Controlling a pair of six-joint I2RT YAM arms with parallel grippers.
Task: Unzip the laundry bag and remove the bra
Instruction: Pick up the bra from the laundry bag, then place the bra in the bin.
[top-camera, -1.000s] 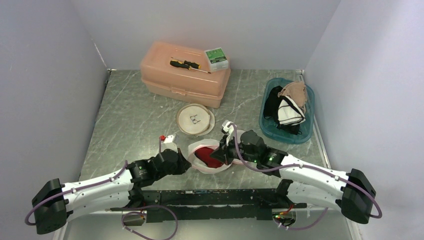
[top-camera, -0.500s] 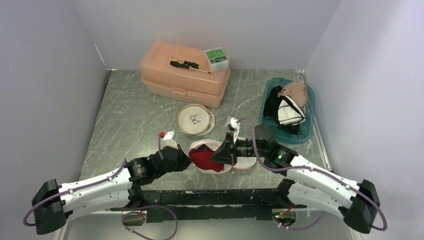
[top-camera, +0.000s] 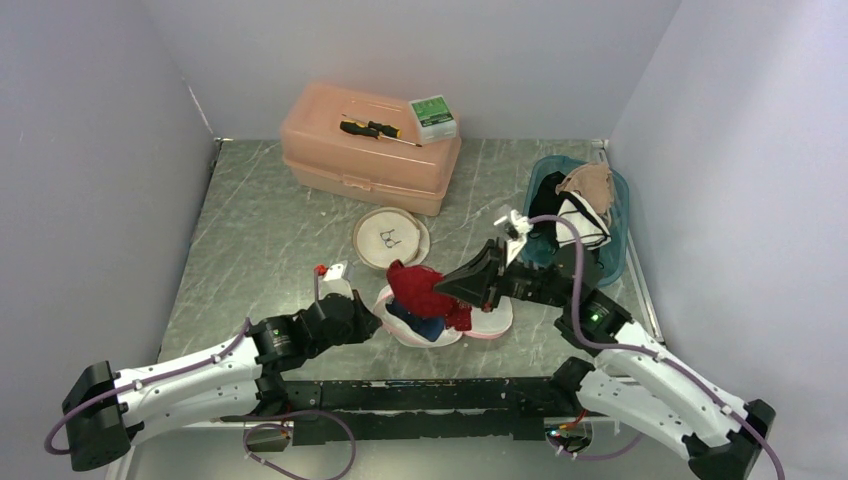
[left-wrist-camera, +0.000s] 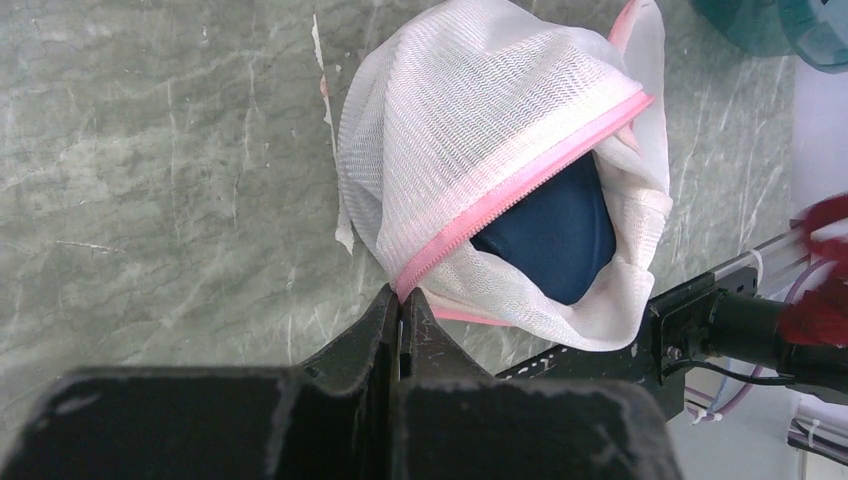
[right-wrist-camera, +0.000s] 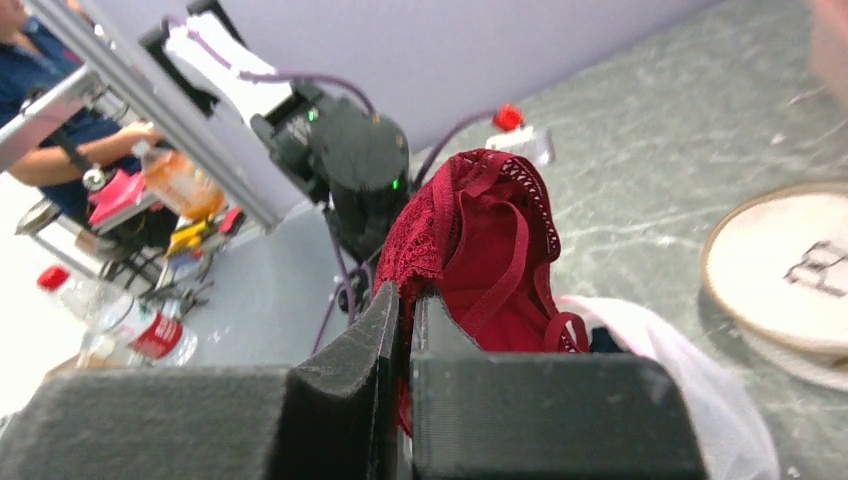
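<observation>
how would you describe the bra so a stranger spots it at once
From the peach toolbox at the back, come toward the arms past the embroidery hoop to the white mesh laundry bag. The bra is the dark red lace garment pinched in the right claw over that bag, unlike the navy piece inside.

Grey table (top-camera: 260, 230): toolbox (top-camera: 365, 165), hoop (top-camera: 390, 240), bin (top-camera: 562, 273), bag (top-camera: 494, 319)

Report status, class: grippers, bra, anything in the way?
Left fingers shut on laundry bag at zipper edge. Right fingers shut on red bra, hanging over the open bag. Blue garment sits in the bag mouth beneath.
</observation>
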